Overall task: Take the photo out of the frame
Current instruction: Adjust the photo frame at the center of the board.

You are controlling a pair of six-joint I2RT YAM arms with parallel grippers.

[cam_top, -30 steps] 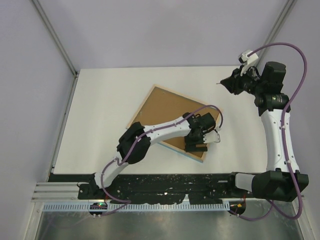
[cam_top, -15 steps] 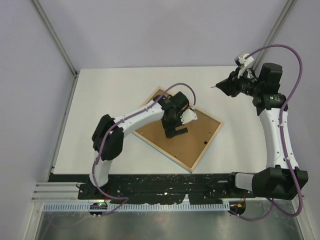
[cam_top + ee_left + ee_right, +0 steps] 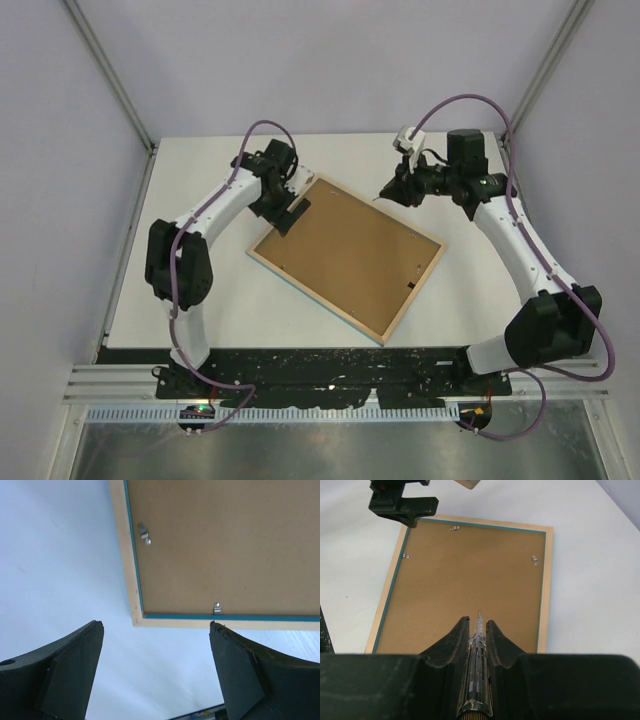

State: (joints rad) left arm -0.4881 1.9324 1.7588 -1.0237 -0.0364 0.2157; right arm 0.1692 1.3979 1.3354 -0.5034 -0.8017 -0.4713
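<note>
On the white table [image 3: 200, 290], the frame [image 3: 547, 580] lies face down at centre, its brown backing board [image 3: 345, 255] uppermost. The photo is out of sight, presumably under that board. The left gripper [image 3: 156, 626] hangs released over the frame's 10 o'clock corner, with nothing between its jaws. The right gripper [image 3: 477, 621], at the frame's 1 o'clock, is clenched on a slim pointed tool [image 3: 476, 665] aimed across the board. Small metal tabs [image 3: 217, 608] sit at the board's edge. The step in hand looks like freeing the backing. Next, the tool tip likely has to reach a tab and swing it aside.
</note>
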